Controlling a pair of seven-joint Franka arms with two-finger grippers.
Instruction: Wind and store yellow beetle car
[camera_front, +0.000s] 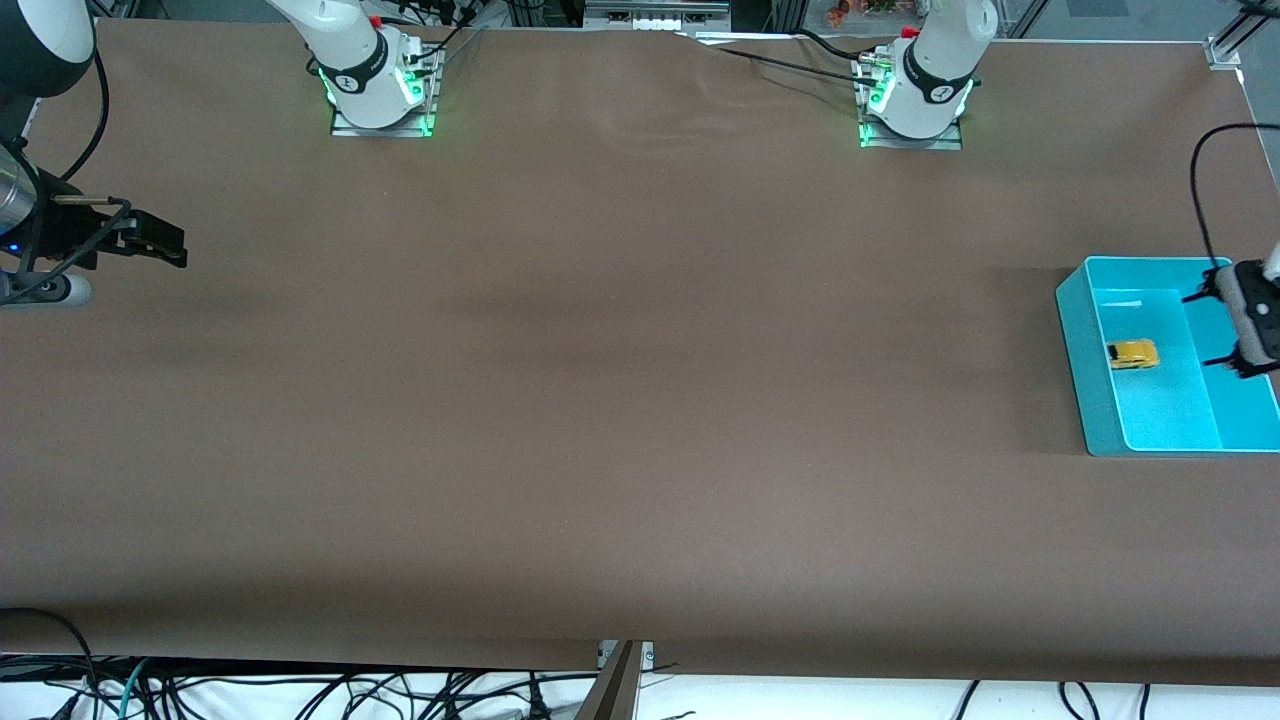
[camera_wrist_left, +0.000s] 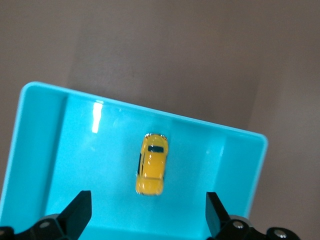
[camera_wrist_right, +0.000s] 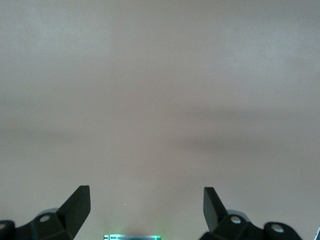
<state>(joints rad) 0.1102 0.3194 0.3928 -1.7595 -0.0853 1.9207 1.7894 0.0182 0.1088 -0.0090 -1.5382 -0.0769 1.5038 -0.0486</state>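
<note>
Closest to the front camera the brown tabletop (camera_front: 600, 450) lies bare under its paper cover, reaching from one arm's end to the other. Farther up, at my left arm's end, sits the teal bin (camera_front: 1090, 400), an open rectangular tub with sloping side walls. The yellow beetle car (camera_front: 1133, 354) rests on its wheels on the bin's floor, clear of every wall; from my left wrist camera I look straight down on its rounded roof (camera_wrist_left: 151, 163) and dark window, with the bin's rim (camera_wrist_left: 30, 100) framing it. My left gripper (camera_front: 1222, 329) hangs over the bin, and its jaws stand wide apart with nothing between them; the two dark fingertips (camera_wrist_left: 80, 210) show at the picture's edge on either side of the car, well above it and not touching it. The car lies free in the bin, held by nothing. At the right arm's end of the tabletop, my right gripper (camera_front: 160, 243) waits in the air over bare paper, its jaws spread apart too and holding nothing, as its wrist camera shows with both fingertips (camera_wrist_right: 80, 202) over plain brown surface. Farthest from the front camera, the two arm bases (camera_front: 380, 85) stand along the tabletop's edge, lit green.
</note>
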